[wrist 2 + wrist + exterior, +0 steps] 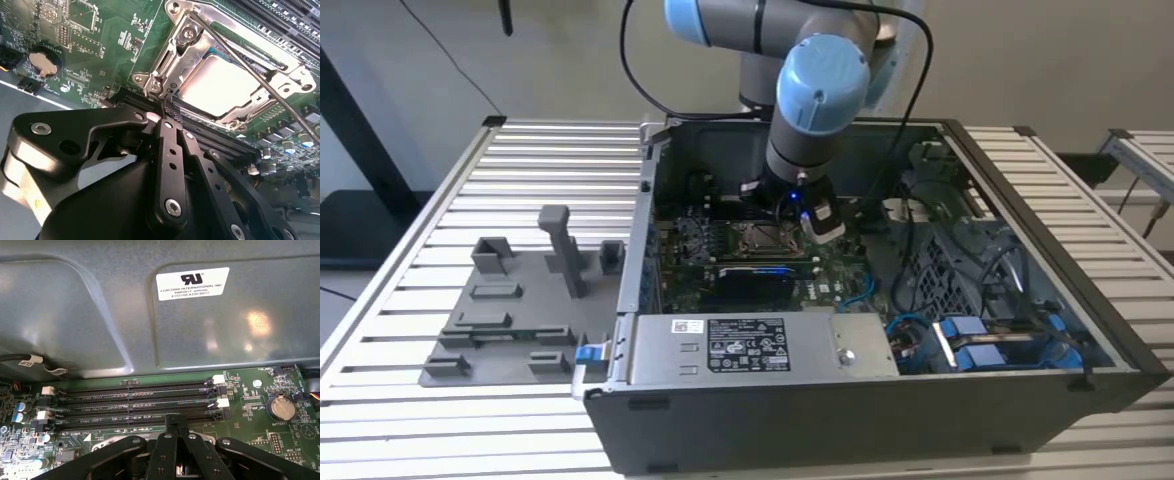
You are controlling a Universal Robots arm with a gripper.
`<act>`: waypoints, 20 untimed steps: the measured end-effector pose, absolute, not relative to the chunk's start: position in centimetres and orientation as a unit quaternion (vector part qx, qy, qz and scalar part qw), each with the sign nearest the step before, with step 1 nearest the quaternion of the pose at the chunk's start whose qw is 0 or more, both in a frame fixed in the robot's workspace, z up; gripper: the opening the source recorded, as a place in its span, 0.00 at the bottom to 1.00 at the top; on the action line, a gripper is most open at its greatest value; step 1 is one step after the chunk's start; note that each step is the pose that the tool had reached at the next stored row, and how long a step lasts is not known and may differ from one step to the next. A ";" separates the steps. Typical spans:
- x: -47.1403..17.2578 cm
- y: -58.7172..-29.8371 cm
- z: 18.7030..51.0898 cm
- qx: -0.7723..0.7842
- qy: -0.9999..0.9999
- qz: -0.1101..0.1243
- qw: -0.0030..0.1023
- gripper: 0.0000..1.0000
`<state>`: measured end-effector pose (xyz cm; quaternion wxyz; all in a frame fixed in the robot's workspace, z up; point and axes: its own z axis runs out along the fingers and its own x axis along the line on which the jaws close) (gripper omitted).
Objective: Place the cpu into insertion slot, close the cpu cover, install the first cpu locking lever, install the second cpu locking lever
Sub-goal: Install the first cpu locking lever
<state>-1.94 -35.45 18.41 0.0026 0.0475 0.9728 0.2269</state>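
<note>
Arm [795, 148]: grey tubular sections, light-blue joint caps [823, 75], external black cable [626, 55]. Gripper [167, 107]: matte black linkage bars [165, 165] fastened with round silver screws [173, 207].

Thin steel locking lever [260, 81] slants across the silver-rimmed insertion slot [172, 55]; grey case wall [100, 315] rises beside black memory slots [135, 400].

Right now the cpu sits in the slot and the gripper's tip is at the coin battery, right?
Not the battery. In the second wrist view the gripper tip is at the slot frame's corner; the cpu does sit in it.
</note>
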 end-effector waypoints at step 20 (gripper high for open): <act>-1.9 -35.4 18.2 0.047 0.971 0.234 0.002 0.11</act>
